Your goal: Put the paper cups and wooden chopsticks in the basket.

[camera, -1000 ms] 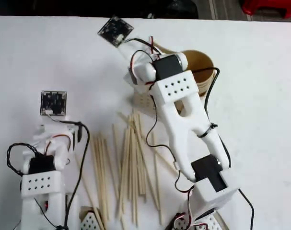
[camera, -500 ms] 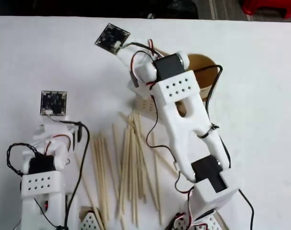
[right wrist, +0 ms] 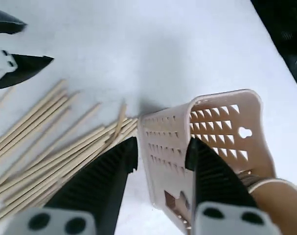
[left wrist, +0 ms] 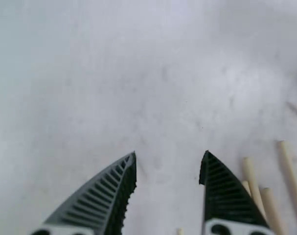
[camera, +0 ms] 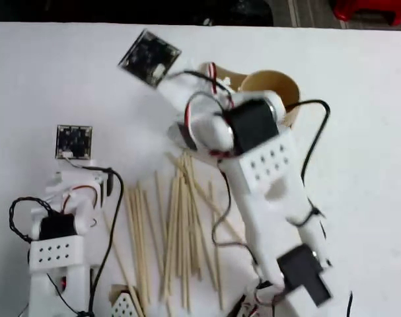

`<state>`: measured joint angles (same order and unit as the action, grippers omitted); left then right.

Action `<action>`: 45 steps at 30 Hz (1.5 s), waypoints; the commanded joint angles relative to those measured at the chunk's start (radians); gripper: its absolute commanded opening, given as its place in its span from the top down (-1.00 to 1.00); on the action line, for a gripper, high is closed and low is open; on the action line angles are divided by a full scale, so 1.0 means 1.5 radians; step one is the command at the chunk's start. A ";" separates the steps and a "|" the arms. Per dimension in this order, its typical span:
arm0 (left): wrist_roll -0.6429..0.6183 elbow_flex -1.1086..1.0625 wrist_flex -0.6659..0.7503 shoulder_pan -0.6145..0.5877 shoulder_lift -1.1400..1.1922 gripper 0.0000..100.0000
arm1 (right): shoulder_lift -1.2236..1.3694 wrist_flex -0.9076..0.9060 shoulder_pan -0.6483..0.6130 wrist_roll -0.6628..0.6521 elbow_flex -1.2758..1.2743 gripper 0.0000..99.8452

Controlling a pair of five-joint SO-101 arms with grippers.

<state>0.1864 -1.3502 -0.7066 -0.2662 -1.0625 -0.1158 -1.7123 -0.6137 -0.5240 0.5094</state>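
Left arm: the left gripper (left wrist: 169,154) hangs low over the white table (camera: 48,72). Its two dark ribbed fingers (left wrist: 116,188) are spread, and only bare tabletop and the tip of one chopstick lie between them. The ends of a few wooden chopsticks (left wrist: 251,176) lie on the table just beside one finger, outside the gap and touching neither finger.

Centre: in the high view the chopsticks (camera: 180,224) form a loose, roughly parallel pile on the table between the two arms. The pile starts just beside the left gripper and fans out towards the right gripper. Its far tips reach up to the basket's corner, and every stick lies outside the basket.

Right arm: the right gripper (right wrist: 160,147) is held over the beige perforated basket (right wrist: 226,117). Its fingers (right wrist: 212,176) stand apart, and the basket's near wall and corner show in the gap between them. Both fingers appear to sit in front of that wall rather than clamped on it. The nearest chopsticks lie just beside one finger, at the foot of the basket's corner.

Far right: a brown paper cup (right wrist: 280,200) sits close beside the right gripper, against the basket's right side. Whether it is inside the basket cannot be told. From above, the cup (camera: 273,89) shows its open rim just beside the right arm's wrist.
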 commanded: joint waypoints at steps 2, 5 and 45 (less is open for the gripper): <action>0.000 0.002 0.017 -0.004 -0.019 0.57 | -0.112 -0.005 -0.065 0.005 -0.113 0.68; 0.000 0.002 0.017 -0.004 -0.019 0.57 | -0.145 -0.004 -0.087 0.005 -0.218 0.68; 0.000 0.002 0.017 -0.005 -0.019 0.57 | 0.264 0.393 -0.024 0.085 -0.530 0.81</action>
<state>0.1864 -1.3502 -0.7066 -0.2662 -1.0625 0.2677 -1.1293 -0.6521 -0.4043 -0.3130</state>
